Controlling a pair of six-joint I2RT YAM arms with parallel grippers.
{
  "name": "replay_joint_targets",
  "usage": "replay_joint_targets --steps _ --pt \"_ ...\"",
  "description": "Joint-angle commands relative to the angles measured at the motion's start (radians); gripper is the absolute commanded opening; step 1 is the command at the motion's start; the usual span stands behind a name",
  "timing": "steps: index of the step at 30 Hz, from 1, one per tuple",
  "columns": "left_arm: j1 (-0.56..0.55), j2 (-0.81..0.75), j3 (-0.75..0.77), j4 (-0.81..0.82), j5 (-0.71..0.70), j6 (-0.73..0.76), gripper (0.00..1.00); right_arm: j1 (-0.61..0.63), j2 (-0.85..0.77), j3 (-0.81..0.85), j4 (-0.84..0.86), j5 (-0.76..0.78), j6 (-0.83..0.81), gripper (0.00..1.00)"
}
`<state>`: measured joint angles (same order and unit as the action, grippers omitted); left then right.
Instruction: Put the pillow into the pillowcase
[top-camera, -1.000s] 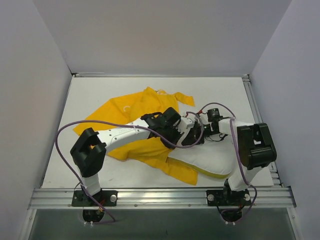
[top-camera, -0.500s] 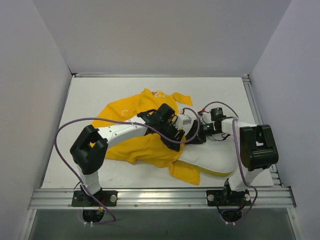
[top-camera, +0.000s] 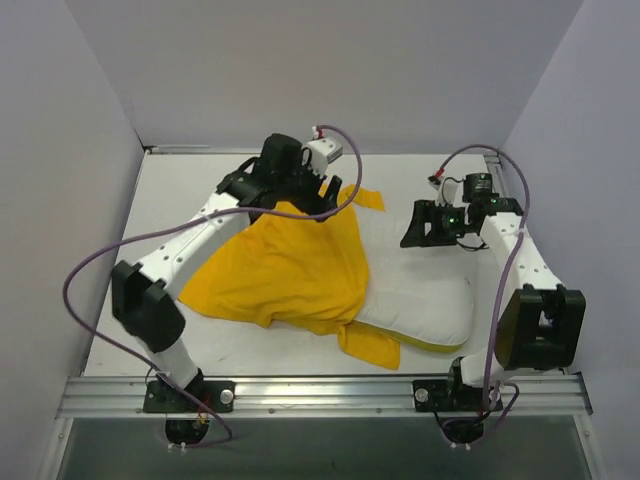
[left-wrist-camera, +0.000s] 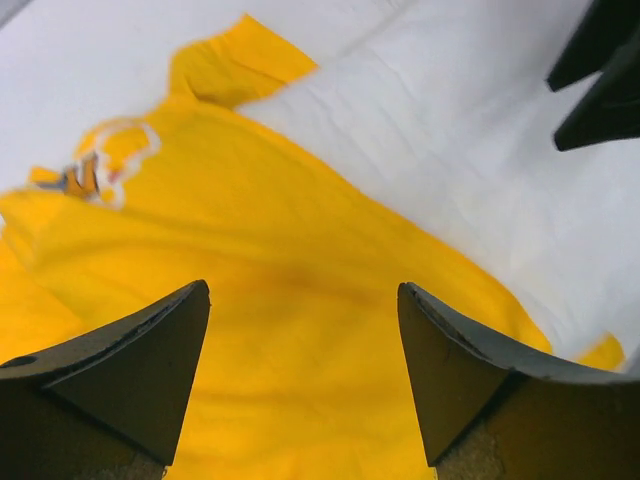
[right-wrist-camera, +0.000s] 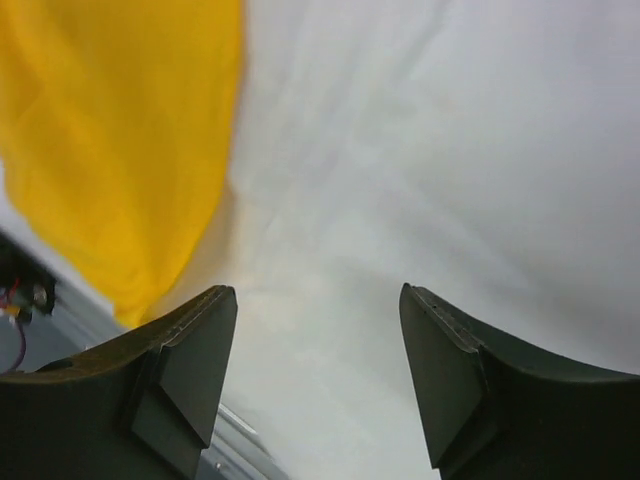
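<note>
now the pillow lies partly covered — nothing gripped
we see the left gripper spread wide and empty over the pillowcase, near its far edge; the right gripper gapes too, above the pillow. the pillow rests on the right-hand side of the table, its left part covered by the yellow case — whether inside it or under it, we cannot tell.

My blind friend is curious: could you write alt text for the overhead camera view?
A yellow pillowcase lies partly over a white pillow on a table. The left pincer and right pincer hover above them, both open.
</note>
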<state>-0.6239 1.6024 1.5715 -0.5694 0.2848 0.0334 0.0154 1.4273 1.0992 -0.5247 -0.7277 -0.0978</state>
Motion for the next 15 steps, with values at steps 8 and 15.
replay_joint_targets --steps 8,15 --pt "-0.033 0.637 0.655 -0.021 -0.32 -0.05 0.81 -0.288 0.406 0.37 -0.072 0.145 0.066 0.76" --pt "-0.048 0.858 0.817 -0.063 -0.366 -0.001 0.74 -0.264 0.489 0.323 -0.132 0.108 0.056 0.84"
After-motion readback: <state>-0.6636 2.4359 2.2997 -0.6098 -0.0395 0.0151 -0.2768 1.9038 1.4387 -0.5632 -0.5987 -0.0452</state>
